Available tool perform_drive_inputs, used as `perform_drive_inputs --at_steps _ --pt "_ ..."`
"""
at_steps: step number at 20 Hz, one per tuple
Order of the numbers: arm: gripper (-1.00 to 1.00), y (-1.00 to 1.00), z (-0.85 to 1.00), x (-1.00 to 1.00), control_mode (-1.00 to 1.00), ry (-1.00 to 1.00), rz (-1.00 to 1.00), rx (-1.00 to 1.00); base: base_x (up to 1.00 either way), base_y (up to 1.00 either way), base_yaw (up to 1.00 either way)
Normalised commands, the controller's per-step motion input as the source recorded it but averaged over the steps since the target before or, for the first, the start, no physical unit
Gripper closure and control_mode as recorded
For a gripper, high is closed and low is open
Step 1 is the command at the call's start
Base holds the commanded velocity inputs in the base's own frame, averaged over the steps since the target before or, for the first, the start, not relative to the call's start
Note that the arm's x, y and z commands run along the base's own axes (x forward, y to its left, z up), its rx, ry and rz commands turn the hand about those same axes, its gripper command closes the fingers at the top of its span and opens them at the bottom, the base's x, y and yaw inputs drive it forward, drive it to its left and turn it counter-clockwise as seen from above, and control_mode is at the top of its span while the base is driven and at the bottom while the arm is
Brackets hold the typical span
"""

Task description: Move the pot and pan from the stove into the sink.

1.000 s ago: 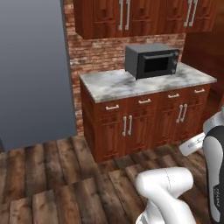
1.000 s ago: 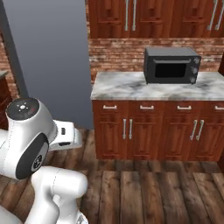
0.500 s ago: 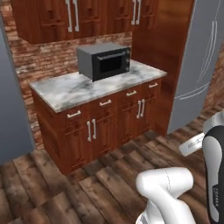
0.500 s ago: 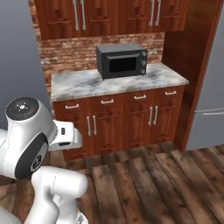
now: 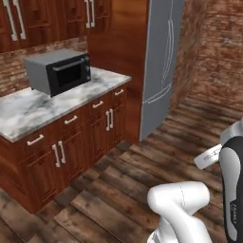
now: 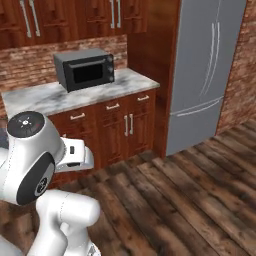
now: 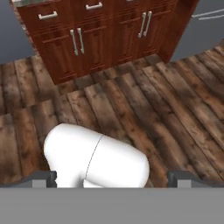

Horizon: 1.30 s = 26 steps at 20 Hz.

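Observation:
The pot, the pan, the stove and the sink are out of view. In the hand view my gripper (image 7: 113,177) points down at the wooden floor (image 7: 144,100). Its two dark fingertips (image 7: 43,176) stand far apart at the bottom corners, open, with nothing between them. The arm is folded close over the base in both base views.
A grey microwave (image 5: 59,71) (image 6: 85,69) sits on a marble counter (image 5: 23,111) over dark red cabinets (image 6: 125,125). A tall grey fridge (image 5: 163,61) (image 6: 210,75) stands to the right of them. A brick wall (image 5: 213,52) closes the far right. Wooden floor (image 6: 200,190) lies ahead.
The whole picture has slid to the left, so the camera has turned right with the base. The fridge has come into view and the microwave now sits at the left.

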Motion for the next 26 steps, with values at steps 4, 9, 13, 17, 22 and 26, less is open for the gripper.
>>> perform_drive_inputs --at_steps 4,9,13,17,22,26 --pt "-1.00 0.00 0.00 0.00 1.00 0.00 0.00 0.00 0.02 0.00 -0.50" --pt "-1.00 0.00 0.00 0.00 1.00 0.00 0.00 0.00 0.04 0.00 -0.50" --pt "-1.00 0.00 0.00 0.00 1.00 0.00 0.00 0.00 0.04 -0.02 -0.50" --pt "-1.00 0.00 0.00 0.00 1.00 0.00 0.00 0.00 0.05 -0.03 -0.49" --pt "-1.00 0.00 0.00 0.00 1.00 0.00 0.00 0.00 0.07 -0.07 -0.47" --pt "-1.00 0.00 0.00 0.00 1.00 0.00 0.00 0.00 0.09 -0.03 -0.42"
